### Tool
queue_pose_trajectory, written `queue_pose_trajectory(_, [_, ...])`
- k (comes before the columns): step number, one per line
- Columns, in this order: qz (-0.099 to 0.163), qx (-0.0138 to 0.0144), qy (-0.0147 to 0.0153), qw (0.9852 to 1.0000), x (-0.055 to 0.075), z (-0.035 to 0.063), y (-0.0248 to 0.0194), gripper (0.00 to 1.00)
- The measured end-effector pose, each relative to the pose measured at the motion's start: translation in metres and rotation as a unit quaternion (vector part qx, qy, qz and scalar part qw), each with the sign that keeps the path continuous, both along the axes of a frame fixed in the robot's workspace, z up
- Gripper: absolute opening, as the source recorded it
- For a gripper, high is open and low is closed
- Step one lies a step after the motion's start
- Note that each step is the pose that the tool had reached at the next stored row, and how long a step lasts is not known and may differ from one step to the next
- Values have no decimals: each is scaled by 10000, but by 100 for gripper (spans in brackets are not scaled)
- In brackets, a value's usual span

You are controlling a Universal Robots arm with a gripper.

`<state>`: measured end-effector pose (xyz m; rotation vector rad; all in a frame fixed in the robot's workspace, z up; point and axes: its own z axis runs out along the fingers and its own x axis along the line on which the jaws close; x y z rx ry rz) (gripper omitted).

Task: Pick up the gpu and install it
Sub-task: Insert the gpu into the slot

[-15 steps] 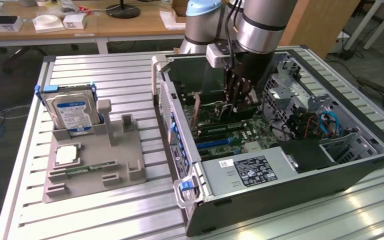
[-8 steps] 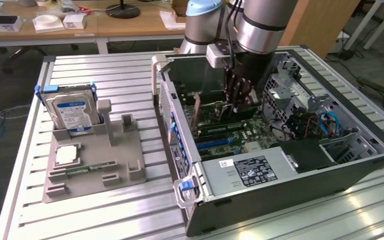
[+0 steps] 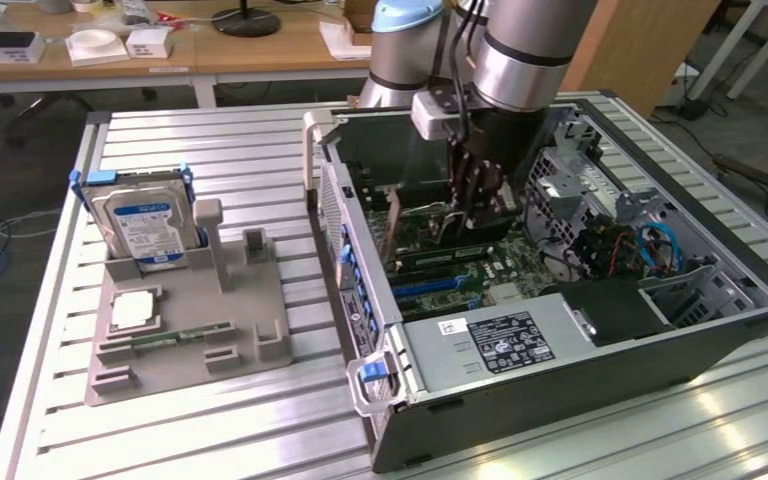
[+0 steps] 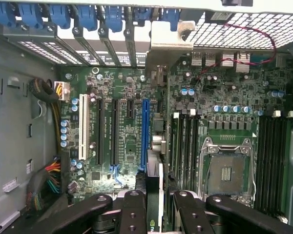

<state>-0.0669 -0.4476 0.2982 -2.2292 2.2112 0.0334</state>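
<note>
The gripper [image 4: 155, 215] was pressed in on the gpu [image 4: 154, 195], its black fingers [image 4: 133, 210] pinching the dark card from both sides and holding it on edge above the motherboard [image 4: 124, 146]. The card ran just beside the long blue slot [image 4: 145, 129], its silver end bracket [image 4: 167, 45] up against the case's rear wall among the blue slot latches [image 4: 88, 17]. The empty processor socket [image 4: 227, 171] sat near, beyond the memory slots. In the exterior view the gripper [image 3: 475, 205] reached straight down into the open computer case [image 3: 598, 345], with the power supply [image 3: 504, 342] at five o'clock from it. At nine o'clock from the case, well apart, a grey holder [image 3: 244, 345] on the slatted table [image 3: 197, 445] carried an upright hard drive [image 3: 144, 225], a processor chip [image 3: 133, 308] and a memory stick [image 3: 171, 340].
</note>
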Motion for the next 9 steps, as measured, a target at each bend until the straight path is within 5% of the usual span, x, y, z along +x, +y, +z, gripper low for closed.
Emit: queue_pose_trajectory(9, [0, 0, 0, 10000, -3, -26, -52, 26])
